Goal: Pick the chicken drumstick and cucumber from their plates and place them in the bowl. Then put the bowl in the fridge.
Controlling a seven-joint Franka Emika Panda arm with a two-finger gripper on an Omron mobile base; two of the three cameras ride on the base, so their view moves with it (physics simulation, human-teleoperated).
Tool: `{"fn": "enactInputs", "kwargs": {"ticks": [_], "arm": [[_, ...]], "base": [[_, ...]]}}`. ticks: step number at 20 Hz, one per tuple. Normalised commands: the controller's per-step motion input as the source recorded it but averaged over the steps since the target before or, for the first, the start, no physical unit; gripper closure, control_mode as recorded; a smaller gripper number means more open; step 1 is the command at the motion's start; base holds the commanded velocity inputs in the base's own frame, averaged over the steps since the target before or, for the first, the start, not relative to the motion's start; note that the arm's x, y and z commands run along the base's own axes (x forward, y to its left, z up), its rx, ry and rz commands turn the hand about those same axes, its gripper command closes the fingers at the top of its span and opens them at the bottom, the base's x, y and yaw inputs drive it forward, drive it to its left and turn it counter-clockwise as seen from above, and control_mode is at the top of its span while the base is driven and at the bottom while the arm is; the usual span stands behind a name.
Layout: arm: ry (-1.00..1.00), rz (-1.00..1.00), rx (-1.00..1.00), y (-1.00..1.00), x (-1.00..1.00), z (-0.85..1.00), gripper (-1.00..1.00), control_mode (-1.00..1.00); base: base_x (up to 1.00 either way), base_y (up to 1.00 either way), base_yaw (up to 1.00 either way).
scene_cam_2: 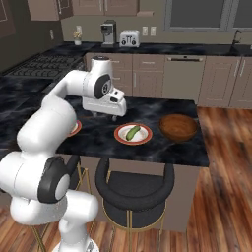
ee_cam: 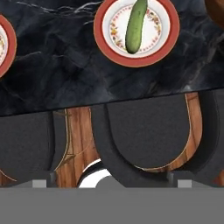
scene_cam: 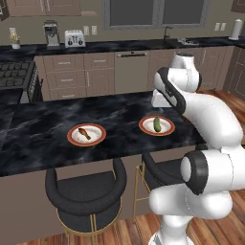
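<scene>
Black padded bar stools (scene_cam: 86, 191) stand closest, tucked under the near edge of the long black marble counter (scene_cam: 43, 134), and I'll place everything else from that counter. On its top, toward the left, sits a round white plate with an orange-red rim (scene_cam: 86, 134), and the small brown chicken drumstick (scene_cam: 83, 133) lies on it. Further right along the counter is a second plate of the same kind (scene_cam: 157, 126), with the stubby dark green cucumber (scene_cam: 157, 124) lying across its middle. Past that, near the counter's right end, the round brown wooden bowl (scene_cam_2: 178, 127) stands close beside the cucumber's plate, and its dark inside looks empty.

So, as I judge it, nothing of the job is done yet: both foods are on their plates, neither is in the bowl, and the bowl has not left the counter. All three steps remain, the two pick-ups and then the carry to the fridge.

White and dark-jointed, the robot's hand (scene_cam_2: 109, 104) hangs above the counter between the two plates, clear of both. Its fingers are tucked under the hand from where I stand, so I cannot tell whether they are spread or closed; they grip nothing I can see.
</scene>
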Motion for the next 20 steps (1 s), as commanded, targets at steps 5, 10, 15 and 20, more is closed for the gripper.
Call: {"fn": "enactInputs", "kwargs": {"ticks": [5, 10, 15, 20], "arm": [[0.04, -0.24, 0.01, -0.24, 0.55, -0.49, -1.0, -1.0], [0.0, -0.2, -0.03, -0.02, 0.55, -0.56, -1.0, -1.0], [0.01, -0.14, -0.05, -0.03, 0.56, -0.51, -1.0, -1.0], [0.09, 0.0, 0.01, -0.2, 0.45, -0.44, -1.0, -1.0]], "base": [[0.0, 0.0, 0.0], [0.0, 0.0, 0.0], [0.0, 0.0, 0.0], [0.0, 0.0, 0.0]]}}
